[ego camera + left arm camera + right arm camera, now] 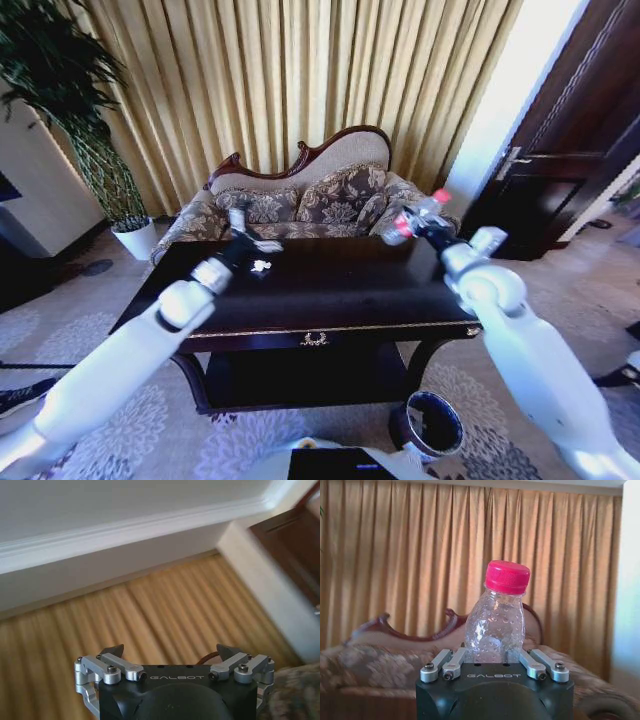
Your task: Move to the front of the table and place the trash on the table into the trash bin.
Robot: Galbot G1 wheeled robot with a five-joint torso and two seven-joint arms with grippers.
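From the head camera, the robot stands at the front of the large dark glossy wooden table (pixel 330 300) with its gold edge trim. The right gripper (pixel 412 224) is raised above the far right corner of the tabletop, pinching the small clear plastic bottle with a red cap (pixel 420 212), which stands almost upright in its grip. The small round dark trash bin with a shiny metallic rim (pixel 431 424) sits on the carpet by the table's front right leg, well below the bottle and nearer the robot; what little of its inside shows looks dark and I can't tell whether anything is in it. The left gripper (pixel 243 232) hovers over the left half of the table, just beside a small crumpled white paper wad (pixel 261 265) on the top.

To my eye the risk lies in the long swing down to the bin: its mouth is narrow and close against the table leg, so a release made high or off-centre could bounce the bottle off the rim onto the carpet.

In the left wrist view, that gripper's fingers (pixel 112 652) are spread wide with nothing between them, facing curtain and wall.

In the right wrist view, the bottle stands up between the pressed-in fingers (pixel 451 661), held around the middle of its rounded, empty-looking body. A smooth, light bottle gripped around its middle could pivot or slip if the arm moves sharply.
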